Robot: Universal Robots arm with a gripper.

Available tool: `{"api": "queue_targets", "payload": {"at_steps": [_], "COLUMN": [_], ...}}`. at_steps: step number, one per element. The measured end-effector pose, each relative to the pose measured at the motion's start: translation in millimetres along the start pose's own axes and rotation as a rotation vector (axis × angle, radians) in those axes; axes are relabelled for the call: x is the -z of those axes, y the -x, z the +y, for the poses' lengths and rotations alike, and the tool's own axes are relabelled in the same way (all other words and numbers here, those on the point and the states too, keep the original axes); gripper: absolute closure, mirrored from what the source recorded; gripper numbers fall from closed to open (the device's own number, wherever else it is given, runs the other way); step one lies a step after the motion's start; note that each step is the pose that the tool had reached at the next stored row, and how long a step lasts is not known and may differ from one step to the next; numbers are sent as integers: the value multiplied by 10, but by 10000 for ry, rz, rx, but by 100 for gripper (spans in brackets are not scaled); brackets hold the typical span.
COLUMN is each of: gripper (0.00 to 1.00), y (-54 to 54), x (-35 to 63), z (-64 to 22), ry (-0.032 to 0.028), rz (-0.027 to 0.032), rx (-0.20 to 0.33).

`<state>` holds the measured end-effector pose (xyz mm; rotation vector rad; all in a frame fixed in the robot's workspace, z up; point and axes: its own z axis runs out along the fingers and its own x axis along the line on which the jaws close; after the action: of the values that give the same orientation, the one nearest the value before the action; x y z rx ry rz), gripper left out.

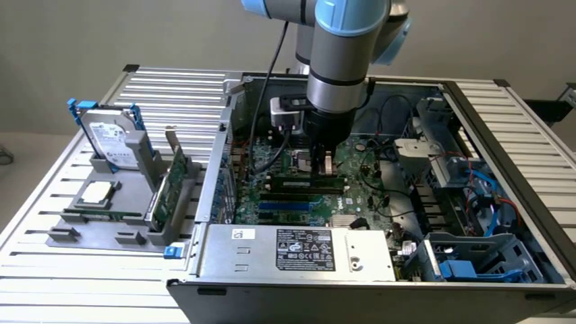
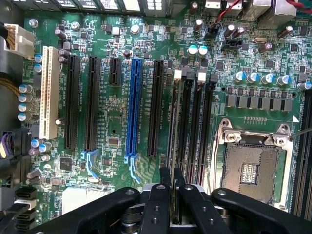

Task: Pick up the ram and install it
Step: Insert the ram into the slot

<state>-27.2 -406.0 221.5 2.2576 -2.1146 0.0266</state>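
**A:** What sits in the open computer case (image 1: 225, 158)?

**B:** A green motherboard (image 2: 117, 124) and a grey power supply (image 1: 360, 260) along the near edge. There are blue and red cables (image 1: 486, 192) at the exterior view's right. A blue plastic bracket (image 1: 459, 270) is in the near corner on that side.

**A:** And the grey holder (image 1: 94, 233) on the slatted worktop (image 1: 63, 287)?

**B:** It carries 4 things, including a thin green memory stick along its near edge. A hard drive (image 1: 108, 138) stands upright in blue rails, and a square silver processor chip (image 1: 96, 194) lies flat. A green expansion card (image 1: 166, 192) stands on edge, nearest the case wall.

**A:** Any writing?

**B:** The power supply has a black-and-white label (image 1: 306, 244), but I cannot read its print, nor the drive's sticker.

**A:** The hand?

**B:** The hand (image 2: 172, 173) is low inside the case. Its 2 fingers (image 2: 156, 200) are pressed together on the ram (image 2: 173, 195), which shows edge-on as a thin strip between them.

**A:** Where is that over the board?

**B:** At the black memory slots (image 2: 192, 122), roughly in line with the one furthest from the open processor socket (image 2: 248, 165). I cannot tell whether the ram touches the slot.

**A:** Anything crowding it?

**B:** The socket is just beside the slots. A long blue slot (image 2: 132, 107) and more black slots lie on the other side. Small silver capacitors (image 2: 197, 49) stand near the slot ends.
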Motion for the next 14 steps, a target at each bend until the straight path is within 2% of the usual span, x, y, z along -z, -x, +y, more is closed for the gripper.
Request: {"api": "queue_targets", "payload": {"at_steps": [14], "gripper": [86], "y": [1], "x": [-30], "z": [-5], "ry": [8], "rz": [1], "rx": [102]}}
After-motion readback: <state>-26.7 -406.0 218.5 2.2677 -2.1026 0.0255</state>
